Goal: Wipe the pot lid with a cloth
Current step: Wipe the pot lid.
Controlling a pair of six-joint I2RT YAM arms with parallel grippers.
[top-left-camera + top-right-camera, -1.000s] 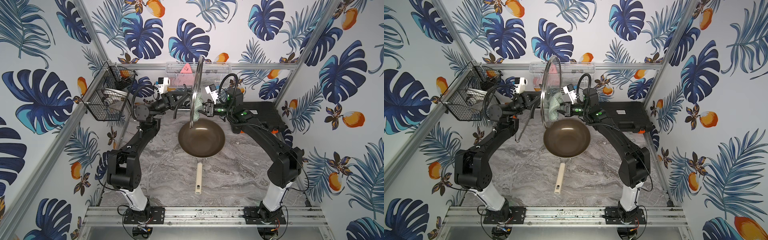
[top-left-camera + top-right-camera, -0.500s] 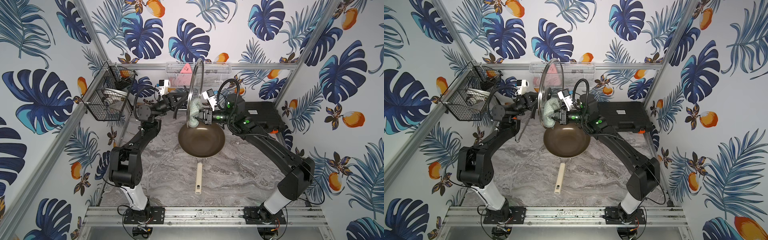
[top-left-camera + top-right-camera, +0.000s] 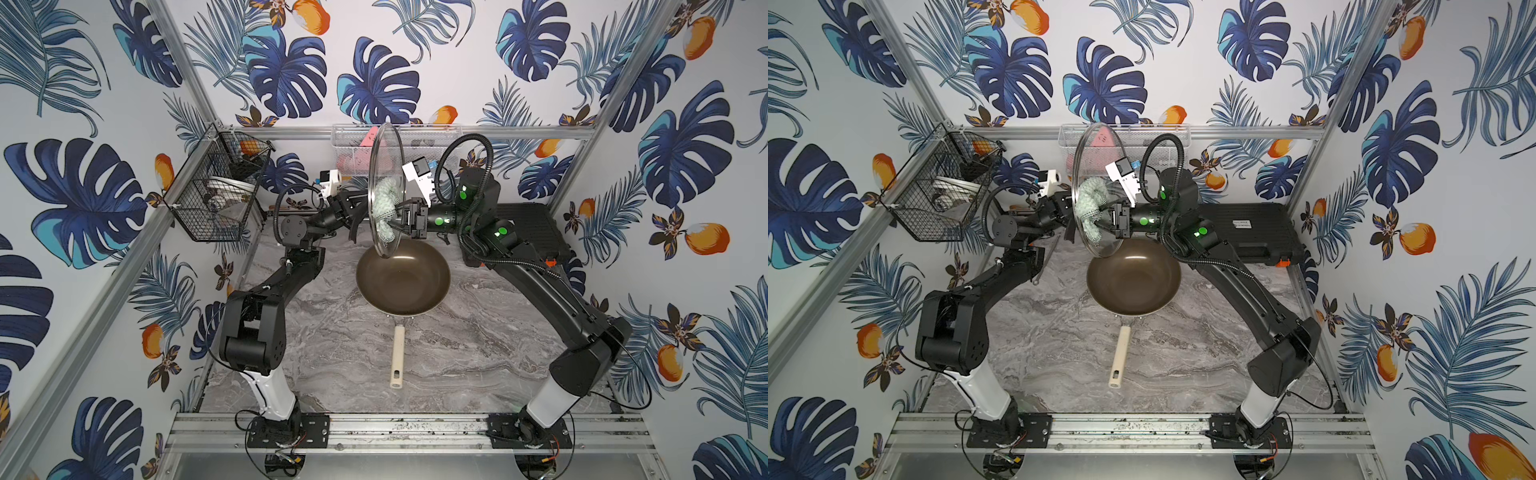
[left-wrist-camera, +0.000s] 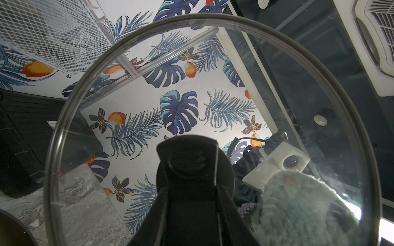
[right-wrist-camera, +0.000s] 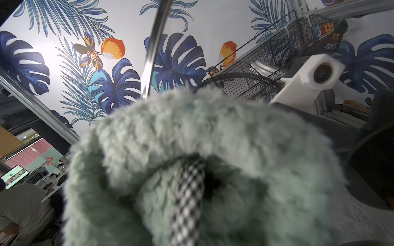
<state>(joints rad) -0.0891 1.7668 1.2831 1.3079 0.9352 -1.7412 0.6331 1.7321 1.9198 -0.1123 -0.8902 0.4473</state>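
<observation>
While the left gripper (image 3: 351,206) is clenched on the black handle (image 4: 187,164), the pot lid (image 3: 386,160) stands on edge above the far rim of the pan (image 3: 403,282). On the side away from that handle, the right gripper (image 3: 398,217), closed on the cloth (image 3: 383,199), holds it against the glass. Risk: excess push could twist the lid in its 1 grip, dropping it onto the pan; a loose fold may slip free.

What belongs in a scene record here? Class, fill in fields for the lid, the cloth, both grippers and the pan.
pot lid: upright on edge, over the pan's far rim
cloth: bunched against the lid's glass
left gripper: shut on the lid's black handle
right gripper: shut on the cloth
pan: empty, on the marble table, cream handle pointing away from the lid
</observation>
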